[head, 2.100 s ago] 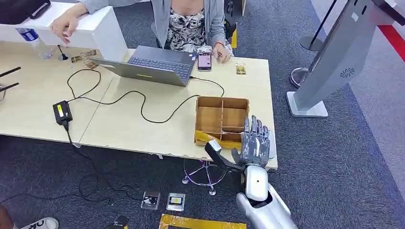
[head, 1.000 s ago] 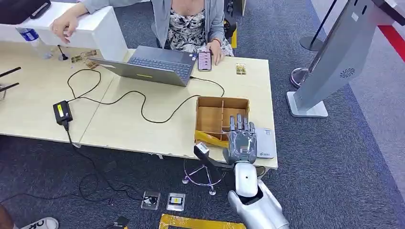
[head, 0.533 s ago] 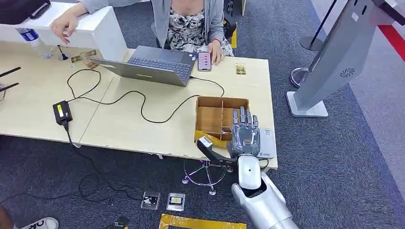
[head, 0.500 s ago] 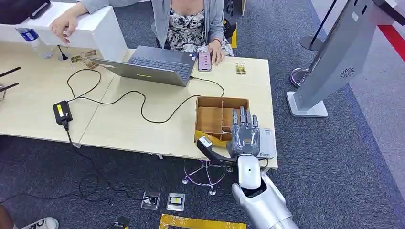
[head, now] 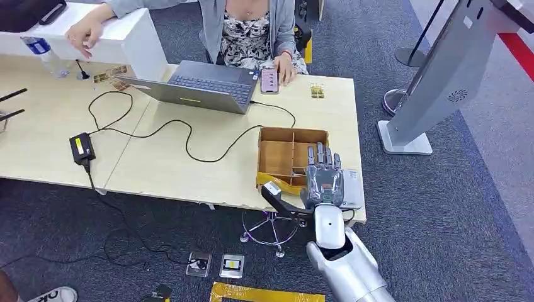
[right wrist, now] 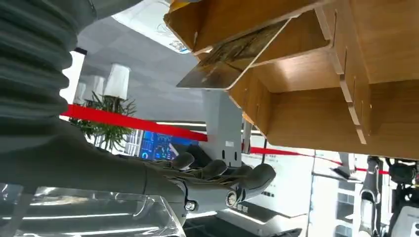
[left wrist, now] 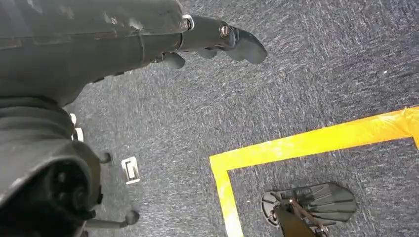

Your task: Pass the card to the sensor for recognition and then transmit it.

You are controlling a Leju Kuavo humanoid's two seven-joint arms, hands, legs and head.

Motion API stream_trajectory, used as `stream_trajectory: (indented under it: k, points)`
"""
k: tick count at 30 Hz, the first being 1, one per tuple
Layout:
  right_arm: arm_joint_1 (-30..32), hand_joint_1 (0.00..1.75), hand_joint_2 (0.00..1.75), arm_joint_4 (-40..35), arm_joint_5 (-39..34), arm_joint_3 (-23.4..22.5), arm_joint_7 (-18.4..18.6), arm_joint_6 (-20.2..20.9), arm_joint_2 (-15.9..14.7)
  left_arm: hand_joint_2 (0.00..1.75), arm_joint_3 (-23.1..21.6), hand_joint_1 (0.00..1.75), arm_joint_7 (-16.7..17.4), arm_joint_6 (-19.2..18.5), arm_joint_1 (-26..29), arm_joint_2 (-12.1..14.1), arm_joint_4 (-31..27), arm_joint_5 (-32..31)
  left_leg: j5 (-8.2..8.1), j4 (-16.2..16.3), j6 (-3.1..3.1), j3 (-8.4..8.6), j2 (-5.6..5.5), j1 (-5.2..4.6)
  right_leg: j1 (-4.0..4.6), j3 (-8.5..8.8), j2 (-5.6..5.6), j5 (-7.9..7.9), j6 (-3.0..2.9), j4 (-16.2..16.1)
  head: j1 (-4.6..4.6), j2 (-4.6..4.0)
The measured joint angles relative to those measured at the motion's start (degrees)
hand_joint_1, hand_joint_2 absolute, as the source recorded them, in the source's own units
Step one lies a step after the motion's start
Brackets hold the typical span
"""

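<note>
Right hand [head: 322,179] spread flat over the near right cells of the wooden divider box [head: 293,131], at the near edge of the table [head: 189,170]; fingers [right wrist: 247,177] stretched out and apart, nothing between them. Left hand [left wrist: 217,37] hanging over the carpet with nothing in it; fingers stretched out, hand open.

Card [right wrist: 232,61] seen from the right wrist: leaning aslant in a cell of the box, one rounded corner jutting past the rim, free of the hand. Flat grey-white sensor pad [head: 352,189] lying on the table just beside the box, partly under the hand's edge.

Judged thin, light, stiff and slick: likely to slide between hard fingertips and hard to lift off a flat face. Best taken at the jutting corner or free long edge, pinched across both faces between thumb and finger, then drawn out along its own slant so as not to jam against the partitions.

Printed pattern on the card's face, too small to read. Small blue mark on the pad, illegible. No brand legible anywhere.
</note>
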Motion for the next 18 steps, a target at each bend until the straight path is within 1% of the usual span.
stream_trajectory:
  k: [1,2,3,4,11,12,13,14,18]
  points:
    - [0.01,0.00,1.75,0.00,-0.07,0.00,0.00,0.15,-0.02,0.00,0.00,0.00,0.00,0.00,-0.05,0.00,0.00,-0.04,0.00,0.00,0.00,0.00,0.00,0.00,0.00,0.00,0.00,0.00,0.00,0.00,0.00,0.00]
    - [0.01,0.07,1.75,0.00,-0.17,0.00,0.00,0.30,-0.09,0.00,0.00,0.00,0.00,-0.04,-0.09,0.00,0.00,-0.09,0.00,0.00,0.00,0.00,0.00,0.00,0.00,0.00,0.00,0.00,0.00,0.00,0.00,0.00]
    - [0.01,1.50,1.75,0.00,-0.26,0.00,0.00,0.43,-0.13,0.00,0.00,0.00,0.00,-0.07,-0.14,0.00,0.00,-0.15,0.00,0.00,0.00,0.00,0.00,0.00,0.00,0.00,0.01,0.00,0.00,0.00,0.00,0.00]
    - [0.01,1.75,1.75,0.00,-0.44,0.00,0.00,0.72,-0.20,0.00,0.00,0.00,0.04,-0.07,-0.19,0.00,0.00,-0.26,0.00,0.00,0.00,0.00,0.00,0.00,0.00,0.00,0.01,0.00,0.00,0.00,0.00,0.00]
    - [0.18,1.75,1.75,0.00,-2.12,0.00,-0.85,2.01,-0.59,0.00,-0.20,0.00,0.15,-0.15,-0.50,0.00,0.00,-0.79,0.00,0.00,0.00,0.00,0.00,0.00,0.00,-0.01,0.00,0.00,0.00,0.00,0.00,0.00]
    - [0.29,1.10,1.75,0.00,-2.25,0.00,-0.87,2.23,-0.68,0.00,-0.28,0.00,0.15,-0.15,-0.53,0.00,0.00,-0.81,0.00,0.00,0.00,0.00,0.00,0.00,0.00,-0.01,0.00,0.00,0.00,0.00,0.00,0.00]
    - [0.43,0.49,1.75,0.00,-2.49,0.00,-0.85,2.38,-0.77,0.00,-0.35,0.00,0.15,-0.15,-0.54,0.00,0.00,-0.96,0.00,0.00,0.00,0.00,0.01,0.00,0.00,-0.01,0.01,0.00,0.00,0.00,0.00,0.00]
    - [0.55,0.00,1.75,0.00,-2.75,0.00,-0.85,2.43,-0.83,0.00,-0.37,0.00,0.17,-0.15,-0.55,0.00,0.00,-1.03,0.00,0.00,0.00,0.00,0.01,0.00,0.00,-0.01,0.01,0.00,0.00,0.00,0.00,0.00]
    - [0.80,0.00,1.75,0.00,-3.06,0.00,-0.76,1.94,-1.11,0.00,-0.50,0.00,0.20,-0.17,-0.67,0.00,0.00,-1.27,0.00,0.00,0.00,0.00,0.00,0.00,0.00,-0.01,0.01,0.00,0.00,0.00,0.00,0.00]
